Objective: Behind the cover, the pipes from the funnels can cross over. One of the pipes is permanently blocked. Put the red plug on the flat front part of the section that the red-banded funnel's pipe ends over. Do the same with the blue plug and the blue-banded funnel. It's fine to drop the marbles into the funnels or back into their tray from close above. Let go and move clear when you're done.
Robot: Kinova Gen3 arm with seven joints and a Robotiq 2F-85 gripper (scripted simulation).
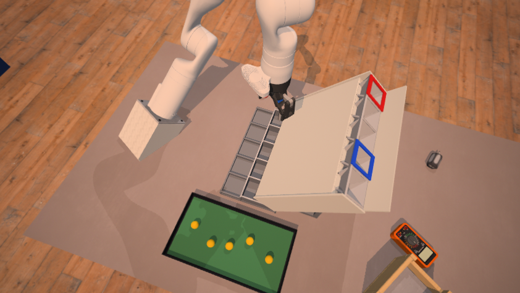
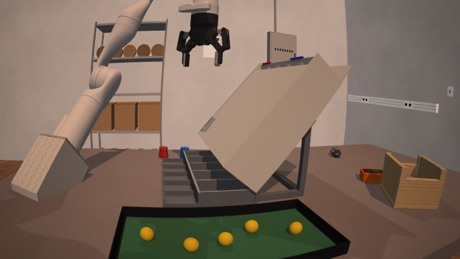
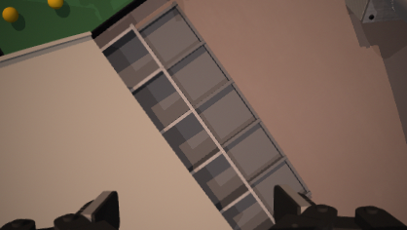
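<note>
My gripper (image 1: 287,117) (image 2: 201,64) (image 3: 196,206) is open and empty, high above the sectioned bin and the cover's lower edge. The red plug (image 2: 163,151) and the blue plug (image 2: 184,151) stand at the bin's far end; in the top view the arm and gripper mostly hide them. The bin's flat front parts (image 1: 248,146) (image 3: 226,114) hold no plug. The slanted cover (image 1: 309,145) (image 2: 238,118) (image 3: 63,132) hides the pipes. The red band (image 1: 383,101) (image 2: 266,63) and the blue band (image 1: 372,168) (image 2: 296,58) mark funnels at its top. Several orange marbles (image 1: 228,246) (image 2: 225,239) lie in their tray.
The black-rimmed green tray (image 1: 243,211) (image 2: 206,211) lies beside the bin's near end. An orange multimeter (image 1: 412,240) (image 2: 370,176), a wooden box (image 2: 418,193) and a small dark object (image 1: 434,160) (image 2: 335,152) are beyond the cover. A second arm's wedge base (image 1: 138,130) (image 2: 48,167) stands across from the bin.
</note>
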